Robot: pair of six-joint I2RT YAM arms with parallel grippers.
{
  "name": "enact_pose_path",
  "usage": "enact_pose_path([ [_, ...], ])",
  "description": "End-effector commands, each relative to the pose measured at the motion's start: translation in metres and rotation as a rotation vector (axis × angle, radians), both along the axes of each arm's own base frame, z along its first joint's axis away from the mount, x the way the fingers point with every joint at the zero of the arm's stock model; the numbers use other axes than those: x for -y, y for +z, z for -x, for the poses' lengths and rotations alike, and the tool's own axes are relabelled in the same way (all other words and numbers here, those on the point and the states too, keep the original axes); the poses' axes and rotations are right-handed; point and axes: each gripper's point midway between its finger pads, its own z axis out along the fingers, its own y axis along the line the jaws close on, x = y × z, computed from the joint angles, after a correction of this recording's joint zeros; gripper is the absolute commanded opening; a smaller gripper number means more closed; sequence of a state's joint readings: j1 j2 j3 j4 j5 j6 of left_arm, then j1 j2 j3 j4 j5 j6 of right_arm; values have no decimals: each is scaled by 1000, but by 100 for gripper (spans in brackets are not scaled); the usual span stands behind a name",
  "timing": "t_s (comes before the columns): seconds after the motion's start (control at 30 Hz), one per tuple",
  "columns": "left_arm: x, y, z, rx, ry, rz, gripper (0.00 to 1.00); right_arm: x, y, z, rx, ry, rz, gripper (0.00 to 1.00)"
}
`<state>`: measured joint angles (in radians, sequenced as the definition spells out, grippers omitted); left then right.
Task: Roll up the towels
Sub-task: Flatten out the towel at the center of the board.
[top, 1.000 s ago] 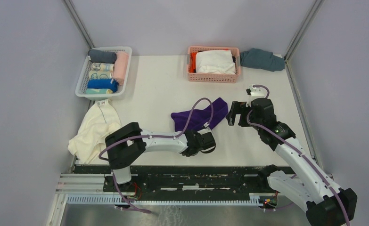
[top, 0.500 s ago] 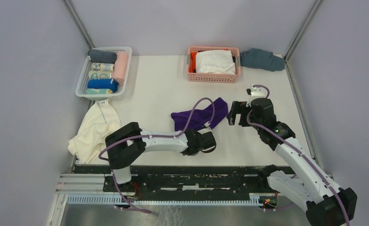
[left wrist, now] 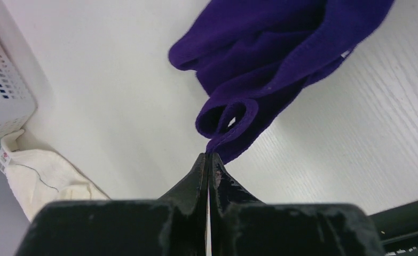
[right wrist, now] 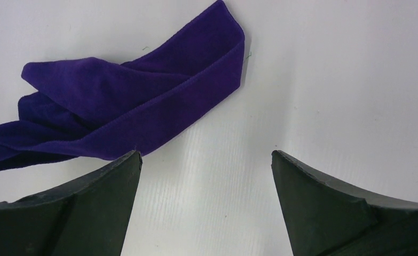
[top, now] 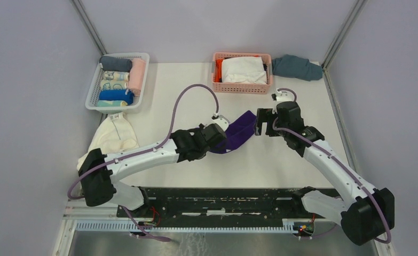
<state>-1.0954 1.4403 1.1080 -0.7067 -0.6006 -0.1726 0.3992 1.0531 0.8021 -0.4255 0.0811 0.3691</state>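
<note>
A purple towel lies stretched into a long band at the table's middle. My left gripper is shut on its near-left corner; in the left wrist view the gripper pinches a folded edge of the purple towel. My right gripper is open and empty, just right of the towel's far end. In the right wrist view the towel lies ahead and left of the gripper, near the left fingertip.
A white basket at the back left holds several rolled towels. A pink basket at the back holds folded white cloth. A grey-blue towel lies at the back right. A cream towel lies at the left edge.
My left arm rose over the table's middle, pulling the purple towel into a long band. My right gripper moved slightly farther back and left.
</note>
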Motion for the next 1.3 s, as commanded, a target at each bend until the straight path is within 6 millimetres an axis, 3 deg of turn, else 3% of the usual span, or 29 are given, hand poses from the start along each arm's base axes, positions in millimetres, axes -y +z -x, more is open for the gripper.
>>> enact_pose_path([
  [0.0, -22, 48, -26, 87, 44, 67, 3, -7, 31, -32, 91, -14, 0, 100],
  [0.2, -63, 86, -48, 191, 144, 171, 3, -13, 7, -65, -11, -45, 76, 100],
  [0.53, -86, 86, -59, 272, 221, 348, 3, -29, -60, -109, -193, -77, 127, 82],
  [0.83, -106, 91, -67, 307, 277, 383, 3, -33, -104, -125, -272, -106, 128, 69],
  [1.1, -124, 102, -71, 351, 331, 419, 3, -13, -127, -127, -309, -181, 169, 64],
  [1.27, -131, 109, -74, 372, 359, 432, 3, -9, -133, -124, -327, -188, 135, 46],
])
